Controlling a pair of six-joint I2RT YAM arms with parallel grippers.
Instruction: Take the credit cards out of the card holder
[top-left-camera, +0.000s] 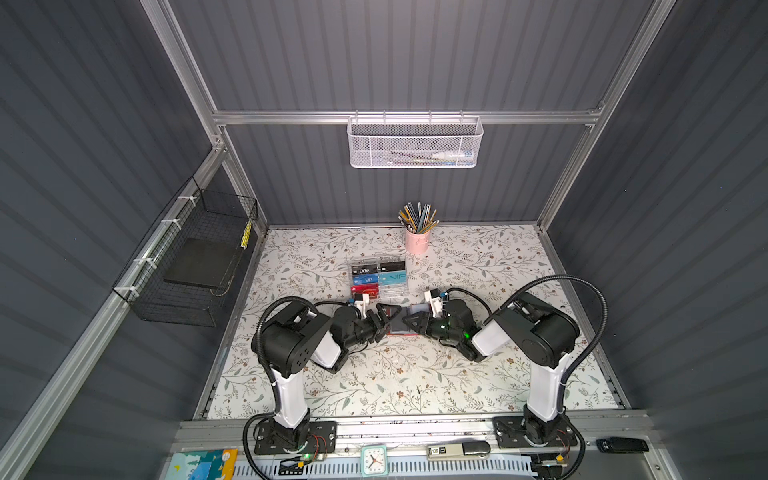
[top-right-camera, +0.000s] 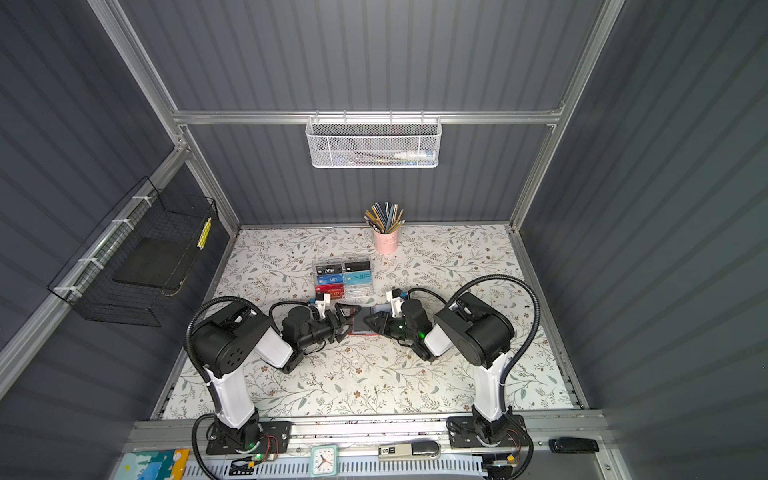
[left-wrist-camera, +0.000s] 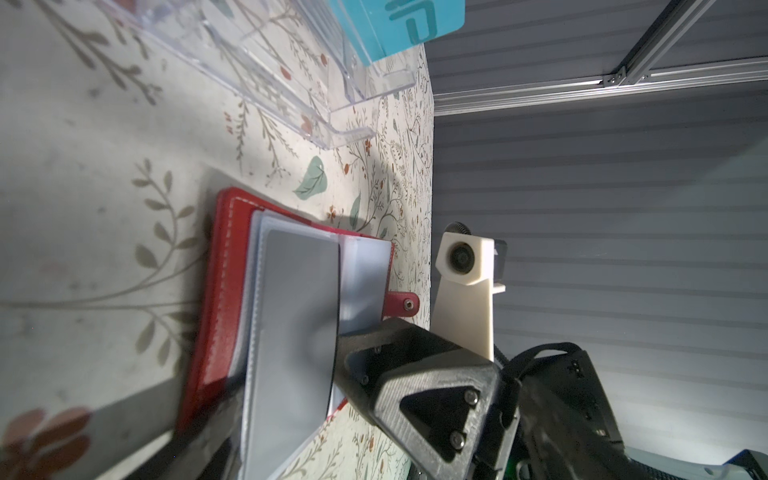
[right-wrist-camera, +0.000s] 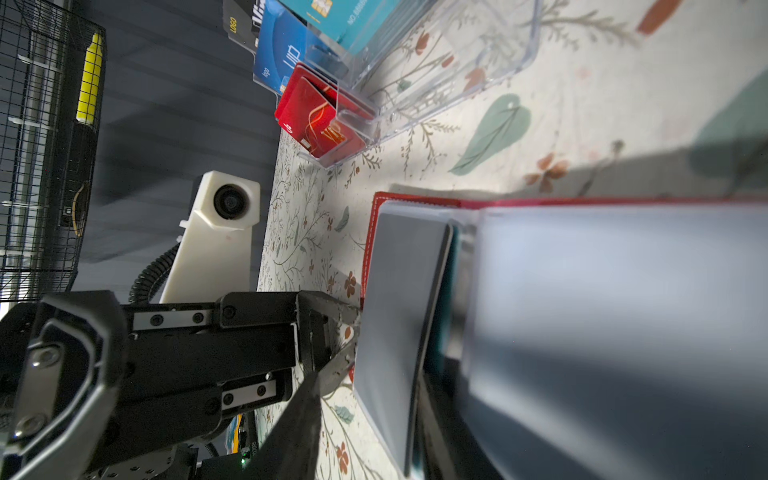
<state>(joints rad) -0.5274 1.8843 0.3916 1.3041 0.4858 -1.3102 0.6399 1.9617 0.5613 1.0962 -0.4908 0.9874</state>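
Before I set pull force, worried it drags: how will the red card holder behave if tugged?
Probably floppy: the clear sleeves of the red card holder bow upward, not flat. Likely light and thin, so it may slide across the floral table.

The card holder (top-left-camera: 402, 322) lies on the desk (top-left-camera: 415, 382) between the left claw (top-left-camera: 384, 318) and right claw (top-left-camera: 411, 322), the box (top-left-camera: 378, 278) behind it.

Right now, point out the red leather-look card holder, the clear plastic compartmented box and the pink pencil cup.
Red card holder (left-wrist-camera: 214, 299): left wrist view, stitched cover.
Clear plastic box (top-left-camera: 394, 291): in a top view, empty compartment.
Pink pencil cup (top-left-camera: 417, 243): in a top view, outer wall.
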